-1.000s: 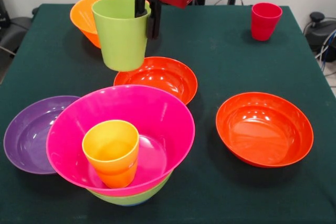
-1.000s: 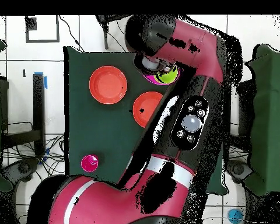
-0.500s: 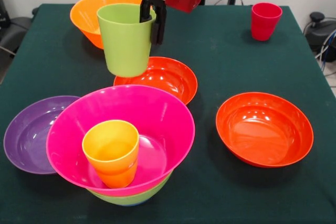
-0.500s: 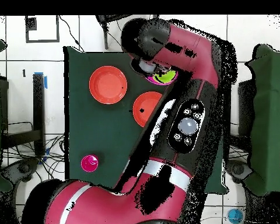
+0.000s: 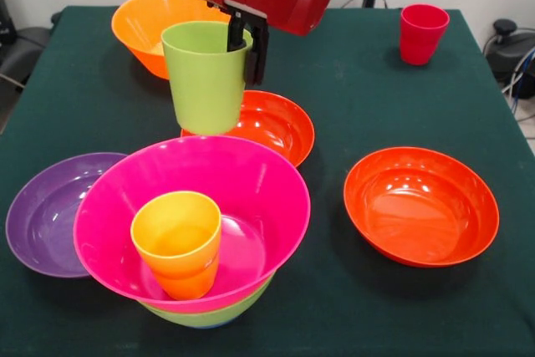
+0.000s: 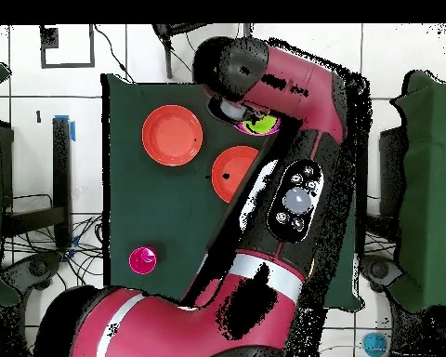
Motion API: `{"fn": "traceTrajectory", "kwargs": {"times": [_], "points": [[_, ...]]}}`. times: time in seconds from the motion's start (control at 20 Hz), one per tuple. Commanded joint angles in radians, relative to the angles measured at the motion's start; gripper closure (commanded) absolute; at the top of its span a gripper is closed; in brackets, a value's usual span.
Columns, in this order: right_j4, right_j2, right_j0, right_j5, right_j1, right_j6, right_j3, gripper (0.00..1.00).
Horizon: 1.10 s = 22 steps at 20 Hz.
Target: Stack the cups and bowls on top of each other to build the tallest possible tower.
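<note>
The tower [image 5: 194, 232] at lower left so far is a yellow-orange cup [image 5: 176, 242] inside a magenta bowl [image 5: 251, 198] nested on a green bowl [image 5: 209, 315], while the end effector [image 5: 242, 43] clamps the lime green cup's [image 5: 203, 77] rim above it, leaving the red cup [image 5: 422, 33] at upper right and four bowls loose on the tabletop [image 5: 351, 89].

In the overhead view the arm [image 6: 282, 186] covers most of the tower [image 6: 259, 124], leaving only a sliver of magenta and green, and hides the purple bowl and orange bowl entirely. In the front view the green cup [image 5: 205, 77] screens the rear-left rim of the farther red-orange bowl [image 5: 272, 123]. The magenta bowl [image 5: 251, 198] conceals most of the green bowl [image 5: 209, 317] beneath and overlaps the purple bowl [image 5: 50, 206].
</note>
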Motion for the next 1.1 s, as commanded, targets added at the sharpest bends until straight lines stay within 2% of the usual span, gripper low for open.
{"fn": "traceTrajectory", "kwargs": {"times": [0.05,0.6,1.1], "points": [[-0.077,0.134,0.025,-0.067,0.001,-0.021,0.128,1.0],[-0.069,0.147,0.042,-0.122,0.011,0.011,0.161,1.0],[-0.066,0.143,0.053,-0.126,0.02,0.04,0.154,1.0]]}}
